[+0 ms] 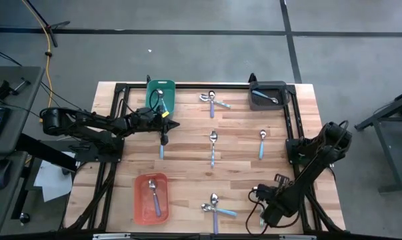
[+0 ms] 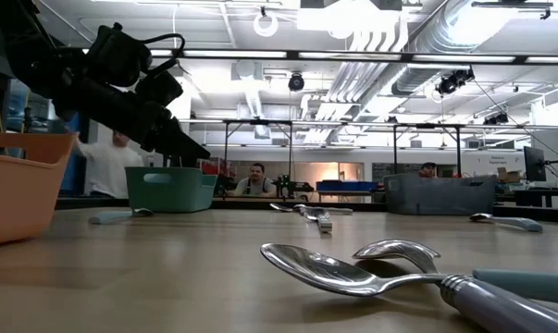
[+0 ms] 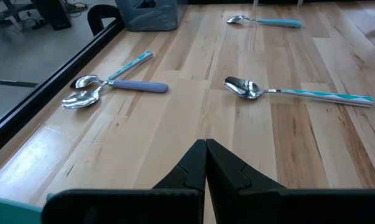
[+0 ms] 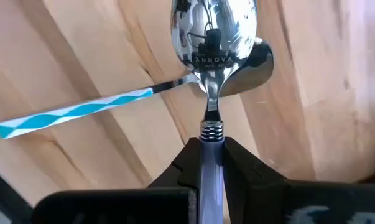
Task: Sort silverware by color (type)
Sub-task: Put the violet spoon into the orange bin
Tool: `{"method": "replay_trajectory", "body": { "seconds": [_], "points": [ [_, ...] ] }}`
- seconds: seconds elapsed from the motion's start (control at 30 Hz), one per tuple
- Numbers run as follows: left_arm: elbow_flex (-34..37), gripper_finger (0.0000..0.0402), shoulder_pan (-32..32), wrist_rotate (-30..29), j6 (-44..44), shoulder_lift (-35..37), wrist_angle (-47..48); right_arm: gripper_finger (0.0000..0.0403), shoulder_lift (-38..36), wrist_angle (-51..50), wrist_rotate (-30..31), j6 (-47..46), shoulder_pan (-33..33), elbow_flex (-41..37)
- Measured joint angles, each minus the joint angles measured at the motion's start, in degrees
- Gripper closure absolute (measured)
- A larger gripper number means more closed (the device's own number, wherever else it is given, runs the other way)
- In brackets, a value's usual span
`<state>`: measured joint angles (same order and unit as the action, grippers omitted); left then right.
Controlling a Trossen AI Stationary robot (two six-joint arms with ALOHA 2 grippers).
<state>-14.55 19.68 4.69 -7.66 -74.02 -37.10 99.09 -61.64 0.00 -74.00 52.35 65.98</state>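
Right gripper (image 4: 211, 155) clamped on the purple-handled spoon (image 4: 213, 56), handle pinched between the jaws, bowl jutting forward past the fingertips. Just beyond and beneath that bowl, a blue-striped spoon (image 4: 75, 115) on the table (image 4: 81, 56), not touching it. Left gripper (image 3: 206, 163) fully closed on nothing, with several more spoons (image 3: 296, 93) well ahead of its tips.

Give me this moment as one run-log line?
right gripper: shut on purple-handled spoon | left gripper: shut, empty, above table
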Motion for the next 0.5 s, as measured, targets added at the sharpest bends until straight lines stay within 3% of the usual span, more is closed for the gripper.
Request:
{"method": "replay_trajectory", "body": {
  "seconds": [0.23,0.5],
  "points": [
    [0.0,0.0401,0.0,-0.17,-0.04,0.0,0.0,0.0387,-1.53,-1.56,7.88,11.31,-4.03,3.38],
    [0.0,0.0401,0.0,-0.21,0.04,-0.02,0.0,0.0387,-4.67,11.69,13.27,41.43,-17.65,-0.92]
  ]
}}
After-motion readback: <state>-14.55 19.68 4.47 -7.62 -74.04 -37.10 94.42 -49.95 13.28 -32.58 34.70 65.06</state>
